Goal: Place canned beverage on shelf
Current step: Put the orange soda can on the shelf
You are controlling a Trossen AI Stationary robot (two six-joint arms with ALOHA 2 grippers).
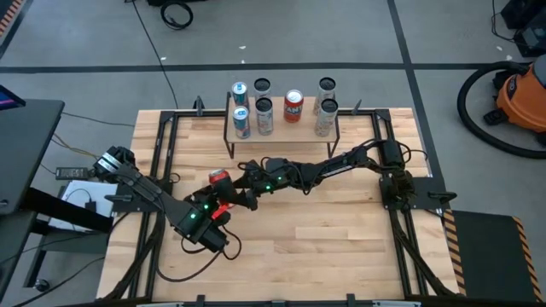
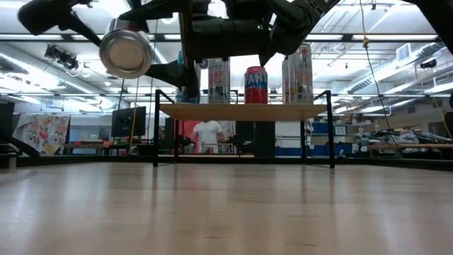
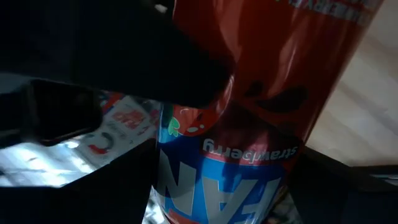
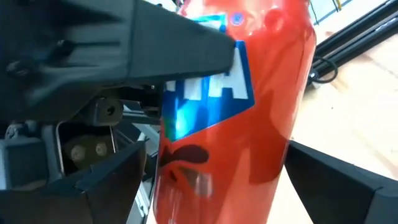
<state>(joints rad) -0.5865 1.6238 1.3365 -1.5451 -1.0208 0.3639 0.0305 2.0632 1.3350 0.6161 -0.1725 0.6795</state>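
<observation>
Can was up off the worktop, lying sideways, red with strawberries on it. Left gripper had its jaws clamped on it; right gripper sat wide open around it.

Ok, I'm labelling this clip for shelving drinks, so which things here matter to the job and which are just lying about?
Job: red can, held in the air by the left gripper, with the open right gripper around it; shelf.
Lying about: shelved cans, orange vacuum, floor cable.
</observation>
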